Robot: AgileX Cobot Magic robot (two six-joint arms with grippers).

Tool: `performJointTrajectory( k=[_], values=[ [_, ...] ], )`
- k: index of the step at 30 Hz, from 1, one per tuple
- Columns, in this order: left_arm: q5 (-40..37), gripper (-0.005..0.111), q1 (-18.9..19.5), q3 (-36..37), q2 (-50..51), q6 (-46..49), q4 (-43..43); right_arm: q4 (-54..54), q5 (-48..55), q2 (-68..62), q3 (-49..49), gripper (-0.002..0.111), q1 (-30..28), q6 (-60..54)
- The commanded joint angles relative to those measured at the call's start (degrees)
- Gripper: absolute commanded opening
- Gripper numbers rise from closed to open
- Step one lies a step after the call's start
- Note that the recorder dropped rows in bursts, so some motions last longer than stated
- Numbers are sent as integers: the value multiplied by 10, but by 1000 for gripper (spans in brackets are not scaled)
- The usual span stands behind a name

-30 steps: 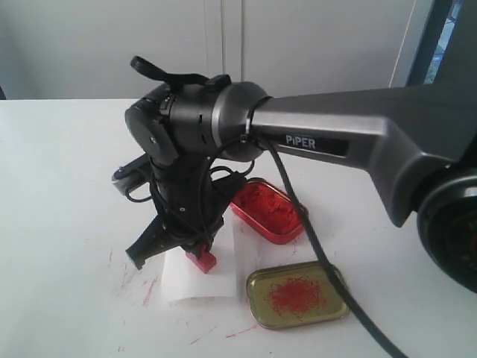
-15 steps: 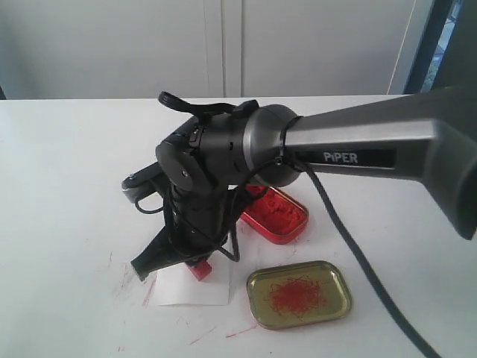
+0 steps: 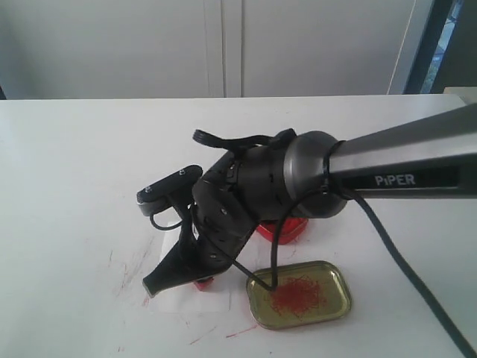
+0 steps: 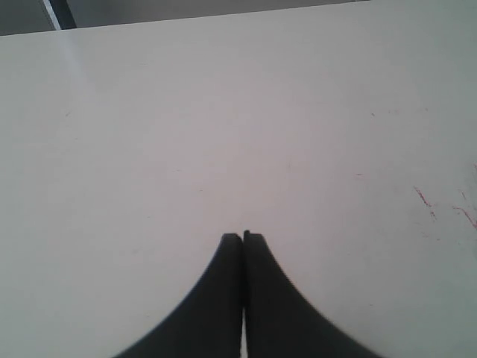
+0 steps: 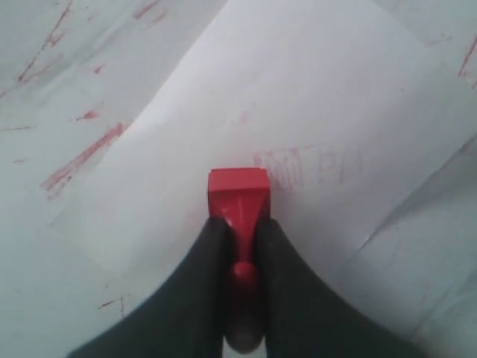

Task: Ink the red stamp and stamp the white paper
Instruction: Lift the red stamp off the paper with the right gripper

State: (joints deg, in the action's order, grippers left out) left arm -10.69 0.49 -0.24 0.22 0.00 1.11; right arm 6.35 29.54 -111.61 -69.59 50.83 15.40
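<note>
Red stamp (image 5: 237,195) first: my right claw (image 5: 238,227) is pinching it by the narrow handle, one finger on each side. Its long axis runs straight out along the fingers, so the wide flat base leads, pointing away from the wrist and down at the white paper (image 5: 313,89). The paper lies directly under the base, which means the move I care about runs along that axis with no sideways correction needed. I cannot tell from either view whether the base is touching the sheet or sitting just above it. From outside, the stamp (image 3: 203,283) looks very low over the paper.

Just beside the base there is a faint red print (image 5: 305,164) on the sheet. It is pale enough that I'd judge a firmer, squarer press is called for.

Further out on the table (image 3: 74,186), the gold lid (image 3: 298,293) smeared with red sits near the paper. The red tin (image 3: 291,230) lies beyond that, mostly hidden behind the arm.

My left claw (image 4: 244,237) is pressed together over bare table, well apart from all this.
</note>
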Motion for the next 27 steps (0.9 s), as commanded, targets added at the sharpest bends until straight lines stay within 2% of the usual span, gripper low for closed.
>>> performJointTrajectory(
  k=[1,7,15,27],
  values=[
    [0,0,-3,2,-2,0,4,1,-60,8,30,0,0,3],
    [0,0,-3,2,-2,0,4,1,-98,23,61,0,0,3],
    [0,0,-3,2,-2,0,4,1,-76,97,62,0,0,3],
    [0,0,7,2,-2,0,4,-7,-36,104,62,0,-6,29]
  ],
)
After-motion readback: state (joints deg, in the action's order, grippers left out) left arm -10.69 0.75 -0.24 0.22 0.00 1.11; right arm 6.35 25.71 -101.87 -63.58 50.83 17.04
